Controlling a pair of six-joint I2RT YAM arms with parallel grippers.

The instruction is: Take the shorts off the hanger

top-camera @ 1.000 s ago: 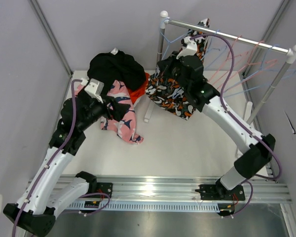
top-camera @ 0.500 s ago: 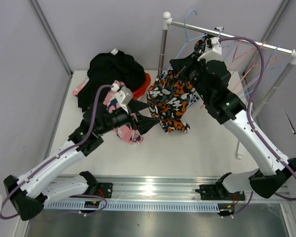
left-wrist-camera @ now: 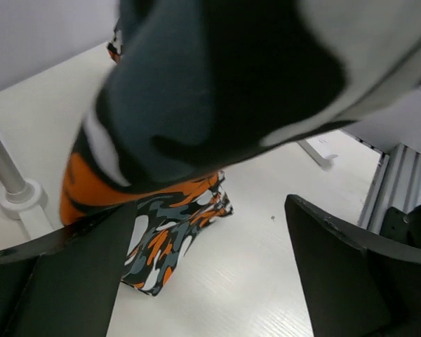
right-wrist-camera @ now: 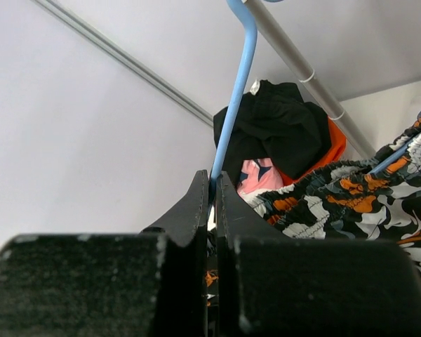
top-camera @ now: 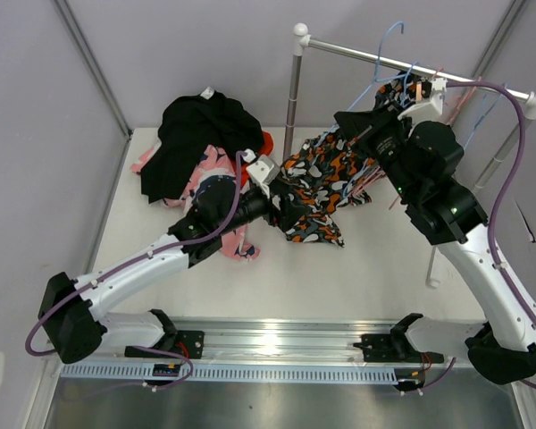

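At the back left of the table [top-camera: 375, 268], already off their hangers and heaped together: black shorts [top-camera: 201, 134], pink printed shorts [top-camera: 216, 174] and a sliver of orange-red shorts [top-camera: 266, 143]. Cannot pick out a navy pair in that heap. Leaves, at a guess, only the orange, black and white blotch shorts [top-camera: 317, 183] to free, draped at the low end on the tabletop beside the rack post [top-camera: 291, 98] and caught at the upper end on the blue hanger [top-camera: 389, 40]. Pinches that hanger's wire tight in the right gripper [right-wrist-camera: 210, 179], up close to the rail [top-camera: 339, 46]; cannot tell whether hooked over the rail or lifted free. Spreads the left gripper [left-wrist-camera: 210, 207] wide at the lower edge of the blotch shorts, with blurred cloth right against the lens and, seemingly, nothing clamped yet.

Compared with half a second back: reaches the left arm farther right, into the patterned cloth rather than short of it; carries the right gripper and hanger higher and rightward along the rail; pulls the shorts longer and flatter. Compared with a full second back: no longer hangs them square beside the post.
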